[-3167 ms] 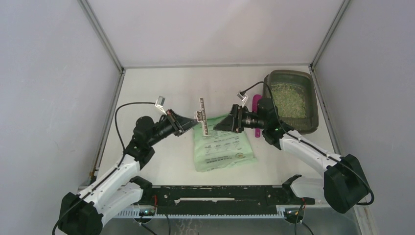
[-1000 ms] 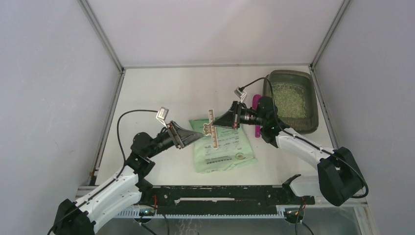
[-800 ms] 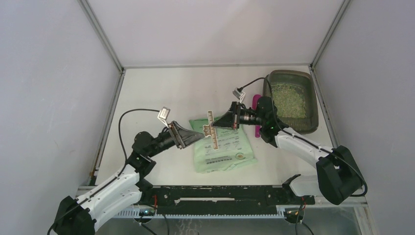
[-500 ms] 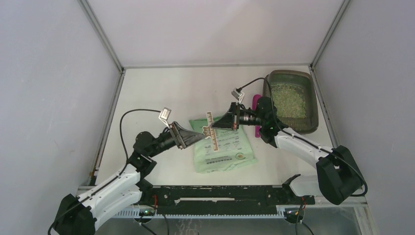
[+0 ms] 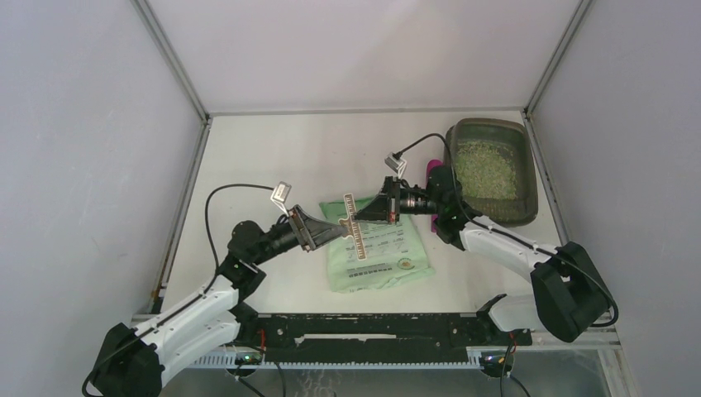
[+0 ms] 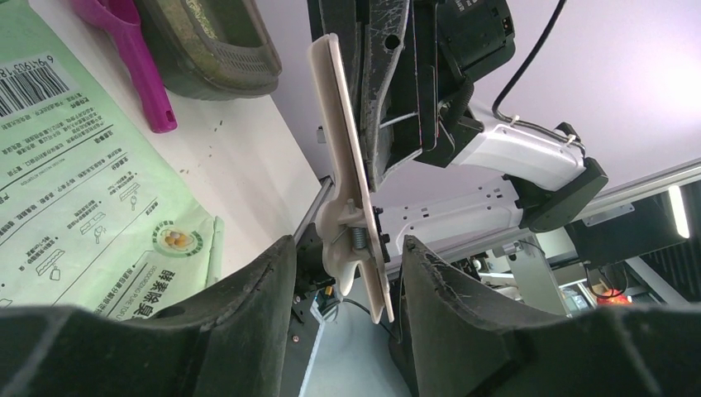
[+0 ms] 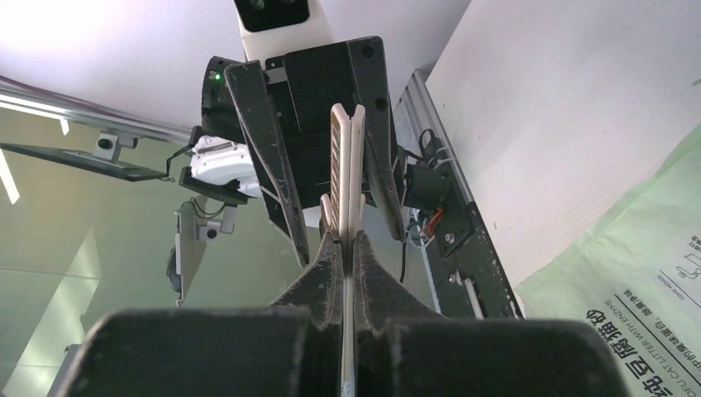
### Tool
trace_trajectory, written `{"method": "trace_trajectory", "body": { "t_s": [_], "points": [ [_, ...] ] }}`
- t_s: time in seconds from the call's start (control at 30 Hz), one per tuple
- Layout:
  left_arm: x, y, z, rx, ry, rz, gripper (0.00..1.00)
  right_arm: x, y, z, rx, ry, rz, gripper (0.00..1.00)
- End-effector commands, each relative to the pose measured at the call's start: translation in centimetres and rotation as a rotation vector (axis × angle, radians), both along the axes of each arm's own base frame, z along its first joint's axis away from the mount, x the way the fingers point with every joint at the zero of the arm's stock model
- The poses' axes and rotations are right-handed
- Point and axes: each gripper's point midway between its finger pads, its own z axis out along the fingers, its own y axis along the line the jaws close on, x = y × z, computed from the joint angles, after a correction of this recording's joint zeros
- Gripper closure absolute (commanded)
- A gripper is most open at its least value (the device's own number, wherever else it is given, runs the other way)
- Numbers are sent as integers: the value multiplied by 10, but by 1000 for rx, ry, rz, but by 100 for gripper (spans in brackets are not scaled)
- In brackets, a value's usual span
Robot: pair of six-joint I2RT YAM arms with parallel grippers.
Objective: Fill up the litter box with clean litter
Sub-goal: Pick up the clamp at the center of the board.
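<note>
R tool [image 7: 347, 241] clamped tight on beige bag clip [image 7: 348, 149], L tool [image 6: 347, 248] part open astride clip's handle end, litter box [image 5: 530, 178] w/ litter [image 5: 488, 169] at 2 o'clock on desk [image 5: 273, 157]

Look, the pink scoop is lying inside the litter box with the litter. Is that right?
No. The pink scoop lies on the table beside the litter box, not inside it; only the litter is inside. The left wrist view shows it.

White table [image 5: 273, 149] with green bag [image 5: 376, 252] flat beneath both jaws, magenta scoop [image 5: 431, 171] and litter box [image 5: 488, 123] beyond the right jaws.
</note>
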Motion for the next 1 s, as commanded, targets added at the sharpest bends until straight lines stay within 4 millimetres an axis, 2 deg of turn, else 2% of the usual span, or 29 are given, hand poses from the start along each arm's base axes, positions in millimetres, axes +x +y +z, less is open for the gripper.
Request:
{"method": "trace_trajectory", "body": {
  "t_s": [0.0,0.3,0.5,0.57,0.67,0.7,0.83,0.97],
  "points": [
    [-1,1,10,-15,-64,-4,46,-3,4,13,39,-52,23,100],
    [-2,1,7,-11,-55,-19,69,-2,5,10,34,-48,20,100],
    [-2,-1,2,-6,-22,-26,78,1,5,8,32,-42,11,98],
    [-2,-2,1,-5,-8,-33,83,1,5,8,31,-41,9,89],
    [-2,-4,1,-3,7,-51,99,3,4,7,27,-38,3,66],
    [-2,-5,2,-3,7,-54,100,4,3,7,27,-37,2,60],
    [0,-5,5,-9,9,-46,100,7,1,6,24,-35,-6,48],
    [1,-5,4,-6,15,-45,100,9,-3,3,6,-32,-15,43]
  ]
}}
